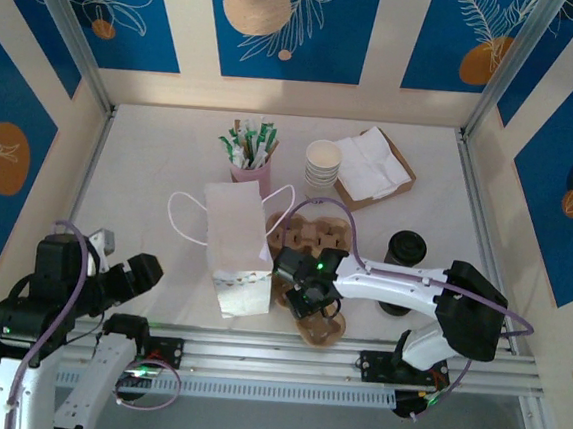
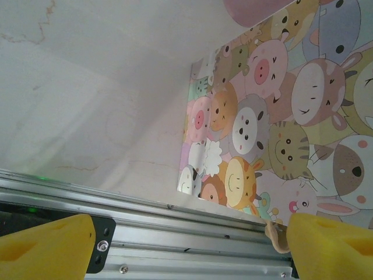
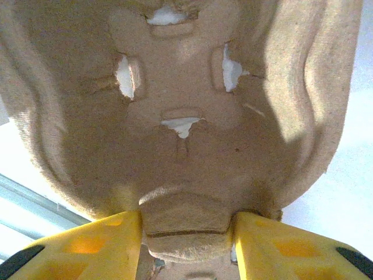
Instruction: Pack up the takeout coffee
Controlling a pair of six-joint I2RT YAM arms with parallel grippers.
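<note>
A brown pulp cup carrier [image 1: 309,239] lies on the table just right of the paper bag [image 1: 237,232]. My right gripper [image 1: 314,299] is over the carrier's near part. In the right wrist view its yellow fingers [image 3: 116,239] press both sides of a raised tab of the carrier [image 3: 175,87], so the right gripper [image 3: 187,224] is shut on it. The coffee cup [image 1: 405,250] with a black lid stands to the right, behind the right arm. My left gripper [image 1: 146,271] hangs open at the near left, apart from the bag. In the left wrist view the gripper [image 2: 189,245] faces the bag's cartoon-animal side [image 2: 262,116].
At the back stand a pink holder of green-and-white stick packets [image 1: 251,156], a stack of paper cups [image 1: 322,164] and a cardboard tray of napkins [image 1: 376,169]. An aluminium rail [image 1: 354,356] runs along the near edge. The bag's handles loop out on both sides.
</note>
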